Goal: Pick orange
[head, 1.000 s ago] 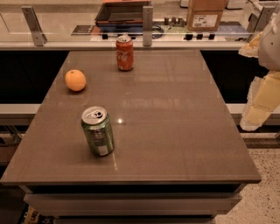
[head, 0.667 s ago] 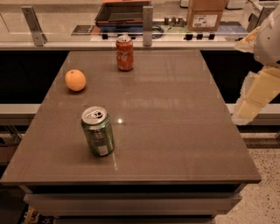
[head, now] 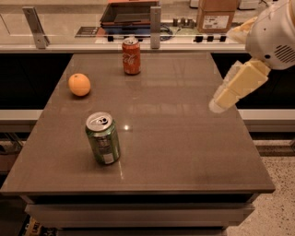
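Note:
The orange (head: 79, 84) is a small round fruit lying on the grey-brown table (head: 175, 120) near its left edge, toward the back. My gripper (head: 219, 102), cream-coloured on a white arm, hangs over the right side of the table, pointing down and left. It is far to the right of the orange, well apart from it and holding nothing that I can see.
A red cola can (head: 131, 56) stands upright at the back middle. A green can (head: 103, 138) stands upright at the front left. Behind the table runs a counter with a black tray (head: 129, 13), a cardboard box (head: 215, 16) and metal posts (head: 155, 20).
My gripper and arm have moved left, from beyond the table's right edge to over its right side. The orange and both cans have not moved.

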`<state>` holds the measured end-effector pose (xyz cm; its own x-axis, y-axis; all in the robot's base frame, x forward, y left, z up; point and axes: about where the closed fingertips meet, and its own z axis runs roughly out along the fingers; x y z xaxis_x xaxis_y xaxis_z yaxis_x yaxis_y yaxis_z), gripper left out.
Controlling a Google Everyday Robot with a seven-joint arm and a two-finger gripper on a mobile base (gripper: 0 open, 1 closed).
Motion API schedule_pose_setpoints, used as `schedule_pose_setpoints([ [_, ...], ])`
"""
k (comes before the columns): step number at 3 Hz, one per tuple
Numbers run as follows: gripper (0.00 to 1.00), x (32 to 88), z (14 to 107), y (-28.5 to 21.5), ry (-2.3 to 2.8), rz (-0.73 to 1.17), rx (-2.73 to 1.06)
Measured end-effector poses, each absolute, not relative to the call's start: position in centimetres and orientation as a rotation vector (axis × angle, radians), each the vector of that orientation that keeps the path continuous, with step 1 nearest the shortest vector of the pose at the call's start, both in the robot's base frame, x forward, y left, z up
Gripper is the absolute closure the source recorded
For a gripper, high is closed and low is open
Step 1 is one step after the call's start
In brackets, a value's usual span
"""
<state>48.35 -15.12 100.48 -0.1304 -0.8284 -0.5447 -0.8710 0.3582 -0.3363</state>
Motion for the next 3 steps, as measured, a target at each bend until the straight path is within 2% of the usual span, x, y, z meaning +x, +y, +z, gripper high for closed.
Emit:
schedule_pose_setpoints([
  [3,0.0,53.5,101.5,-6.1,1.701,0.298,-1.211],
])
